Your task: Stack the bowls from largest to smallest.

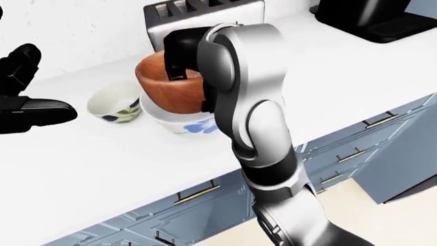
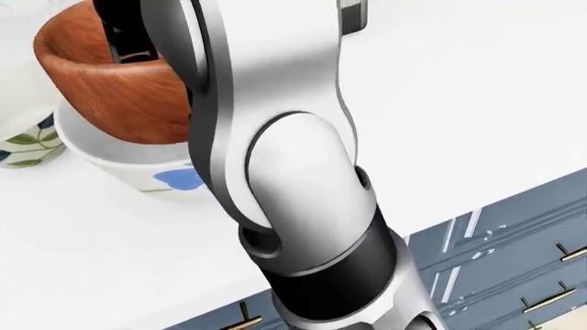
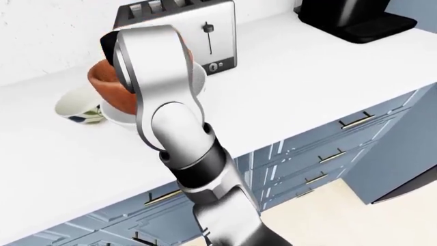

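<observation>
A brown wooden bowl [image 1: 170, 92] is held tilted just above a large white bowl with a blue flower [image 1: 181, 122] on the white counter [image 1: 102, 159]. My right hand [image 1: 181, 64] is shut on the wooden bowl's rim at the top, with black fingers [image 2: 129, 41] inside it. My silver right forearm hides the right side of both bowls. A small white bowl with green leaves [image 1: 115, 102] stands just left of them. My left hand [image 1: 37, 87] is open and empty at the left edge of the left-eye view, apart from the small bowl.
A silver toaster [image 1: 205, 13] stands right above the bowls. A black appliance [image 1: 372, 18] is at the top right of the counter. Blue-grey drawers with bar handles [image 1: 355, 154] run below the counter edge.
</observation>
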### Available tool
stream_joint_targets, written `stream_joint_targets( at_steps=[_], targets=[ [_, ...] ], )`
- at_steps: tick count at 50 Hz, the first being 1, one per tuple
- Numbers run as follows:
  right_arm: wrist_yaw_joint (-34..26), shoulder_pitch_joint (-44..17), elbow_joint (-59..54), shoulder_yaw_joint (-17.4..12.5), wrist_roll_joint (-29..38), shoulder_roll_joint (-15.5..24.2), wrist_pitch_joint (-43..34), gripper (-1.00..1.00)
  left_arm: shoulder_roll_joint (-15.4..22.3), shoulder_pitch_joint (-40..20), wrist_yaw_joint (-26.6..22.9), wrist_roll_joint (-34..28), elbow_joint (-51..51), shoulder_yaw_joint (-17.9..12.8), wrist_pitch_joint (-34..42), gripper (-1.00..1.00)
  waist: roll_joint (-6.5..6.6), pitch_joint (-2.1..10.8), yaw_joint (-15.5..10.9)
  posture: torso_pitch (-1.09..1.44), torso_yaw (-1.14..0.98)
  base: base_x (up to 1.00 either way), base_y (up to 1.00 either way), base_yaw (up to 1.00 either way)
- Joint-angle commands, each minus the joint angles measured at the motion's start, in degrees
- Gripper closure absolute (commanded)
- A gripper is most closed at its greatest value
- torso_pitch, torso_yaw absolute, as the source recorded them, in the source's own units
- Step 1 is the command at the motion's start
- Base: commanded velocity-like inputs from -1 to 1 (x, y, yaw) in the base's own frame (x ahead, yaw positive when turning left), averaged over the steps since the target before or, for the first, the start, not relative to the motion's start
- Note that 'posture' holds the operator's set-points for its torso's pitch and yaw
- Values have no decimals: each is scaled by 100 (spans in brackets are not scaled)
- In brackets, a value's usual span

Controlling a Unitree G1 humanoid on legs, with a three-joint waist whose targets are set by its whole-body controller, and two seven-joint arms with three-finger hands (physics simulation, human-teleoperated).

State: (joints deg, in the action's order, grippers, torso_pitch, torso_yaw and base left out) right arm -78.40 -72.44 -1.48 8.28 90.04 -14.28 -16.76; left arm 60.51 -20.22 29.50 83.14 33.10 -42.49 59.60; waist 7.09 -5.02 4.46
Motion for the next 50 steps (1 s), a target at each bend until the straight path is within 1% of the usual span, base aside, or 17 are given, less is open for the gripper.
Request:
stream_joint_targets(
  at_steps=[1,6,8,9,15,20,23,26,32,35,39,45,48,50],
  targets=[
    [220,-208,139,-6,26,-21,34,48,108,-86,-3,-76,16,-139,-164,-100,43,147,3,0,0,0,0,0],
    [336,-201,34,-17,-2,-5,64,37,111,-89,-16,-88,4,-145,-158,-100,43,154,-6,0,0,0,0,0],
    [367,-209,13,-18,-3,3,68,36,94,-84,-42,-129,1,-136,-165,-100,41,155,-10,0,0,0,0,0],
    [416,-203,-3,-19,-5,-15,47,31,88,-84,-44,-128,2,-147,-161,-100,40,157,-12,0,0,0,0,0],
    [760,-172,-160,-10,-28,11,105,26,64,-73,-57,-145,15,-165,-141,-100,37,169,-19,0,0,0,0,0],
    [899,-81,-180,17,-23,38,201,23,64,-69,-76,-158,5,-177,-135,-100,27,175,-29,0,0,0,0,0],
    [842,36,-61,67,28,4,266,16,78,-66,-75,-140,-2,-197,-126,-100,24,175,-32,0,0,0,0,0],
    [724,114,56,83,90,-32,318,4,92,-84,-88,-158,-29,-177,-140,-100,20,171,-34,0,0,0,0,0],
    [619,164,185,90,147,-114,378,-5,88,-64,-78,-145,-17,-200,-138,-100,18,173,-28,0,0,0,0,0],
    [484,159,336,113,199,-164,409,-15,73,-46,-98,-170,-13,-208,-146,-100,17,170,-26,0,0,0,0,0],
    [341,177,498,123,263,-220,458,-15,49,-39,-110,-188,6,-227,-130,-100,19,162,-24,0,0,0,0,0],
    [-6,-109,737,7,282,-176,443,-15,101,-53,-46,-97,11,-226,-128,-100,16,148,-11,0,0,0,0,0],
    [-233,-317,903,-86,241,-73,395,-14,130,-84,-18,-79,5,-185,-137,-100,12,136,-10,0,0,0,0,0],
    [-404,-483,1031,-190,163,79,354,-11,158,-105,-11,-65,-13,-167,-141,-100,9,129,-8,0,0,0,0,0]
  ],
)
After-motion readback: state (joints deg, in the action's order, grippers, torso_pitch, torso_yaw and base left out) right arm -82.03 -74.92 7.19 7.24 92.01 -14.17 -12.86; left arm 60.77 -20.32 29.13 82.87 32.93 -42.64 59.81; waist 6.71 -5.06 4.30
